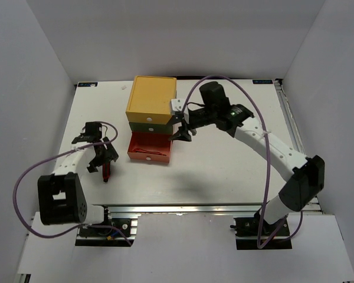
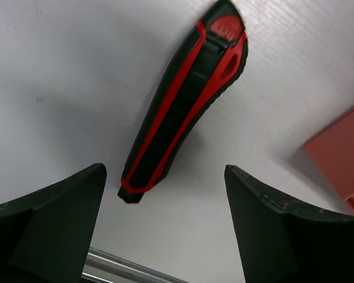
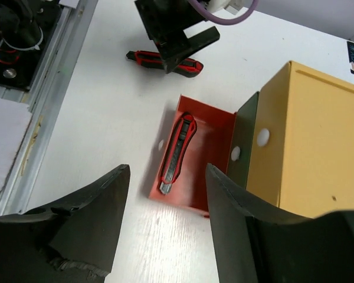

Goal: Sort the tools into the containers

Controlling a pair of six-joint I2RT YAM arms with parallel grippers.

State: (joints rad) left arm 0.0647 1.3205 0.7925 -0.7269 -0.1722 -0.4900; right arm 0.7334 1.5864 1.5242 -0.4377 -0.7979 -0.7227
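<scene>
The box chest stands at the back middle: yellow top drawer (image 1: 150, 97), green middle drawer (image 1: 146, 125), and the red-orange bottom drawer (image 1: 156, 142) pulled out. One red-handled pocket tool (image 3: 176, 154) lies inside the red drawer (image 3: 211, 154). Another red-and-black pocket tool (image 2: 186, 100) lies on the table left of the chest (image 1: 105, 171). My left gripper (image 1: 101, 160) hovers right over it, open and empty (image 2: 165, 218). My right gripper (image 1: 182, 135) is open and empty above the red drawer's right end (image 3: 165, 230). No screwdrivers or wrenches show.
The yellow drawer (image 3: 307, 141) and green drawer (image 3: 248, 138) are shut, with white knobs (image 3: 261, 137). An aluminium rail (image 1: 183, 209) runs along the table's near edge. White walls enclose the table on three sides.
</scene>
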